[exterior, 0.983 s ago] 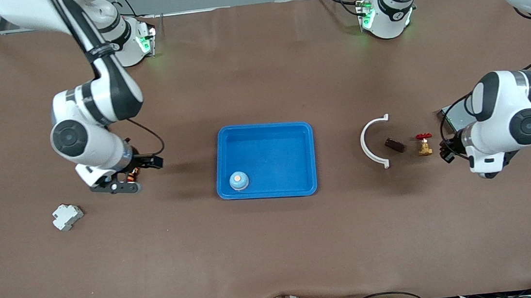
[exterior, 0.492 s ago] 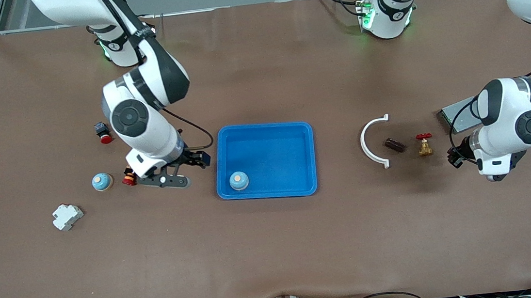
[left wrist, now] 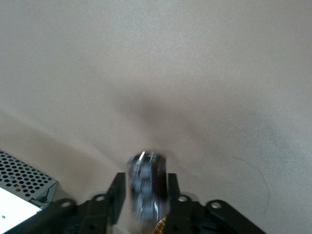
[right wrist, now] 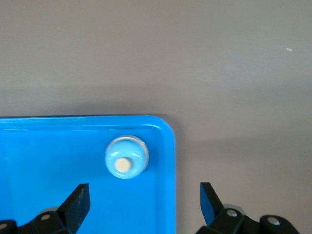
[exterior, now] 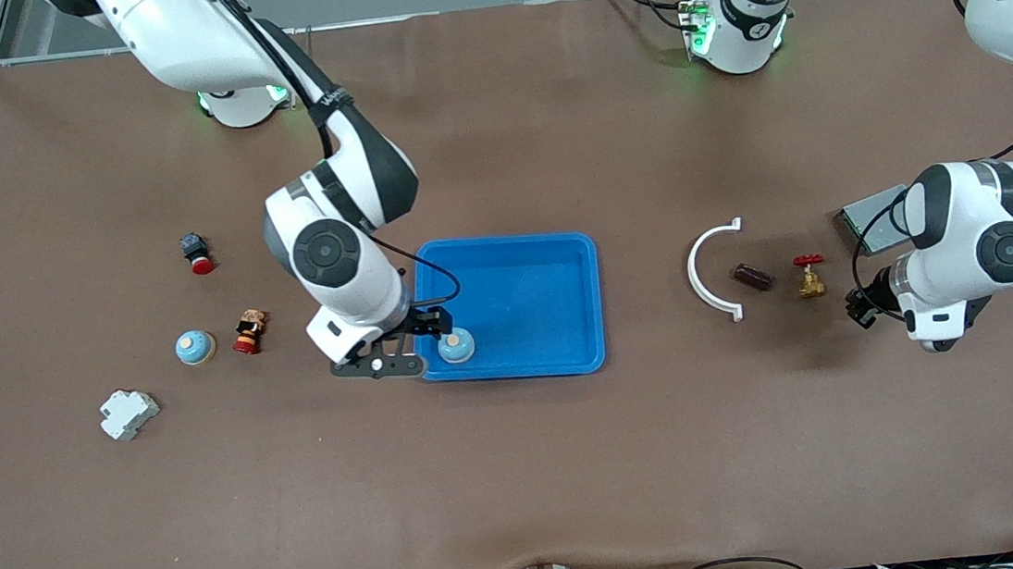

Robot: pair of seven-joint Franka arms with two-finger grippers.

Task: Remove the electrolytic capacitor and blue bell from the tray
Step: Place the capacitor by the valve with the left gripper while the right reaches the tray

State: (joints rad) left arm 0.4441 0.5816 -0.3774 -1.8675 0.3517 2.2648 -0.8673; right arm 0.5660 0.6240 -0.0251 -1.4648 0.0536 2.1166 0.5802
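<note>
The light blue bell with a cream button sits in the blue tray, in the corner nearest the front camera toward the right arm's end. My right gripper hangs over that corner, open and empty; in the right wrist view the bell lies just ahead of the gripper, by the tray rim. My left gripper is low at the left arm's end of the table. In the left wrist view, the dark blurred capacitor stands between the slightly parted jaws of that gripper.
A white half ring, a dark brown piece, a brass valve and a perforated metal box lie near the left gripper. A second bell, an orange-red part, a red button and a white breaker lie at the right arm's end.
The right arm has swung from the small parts at its end to the tray corner, uncovering the second bell there. The left gripper's jaws have parted a little around the capacitor.
</note>
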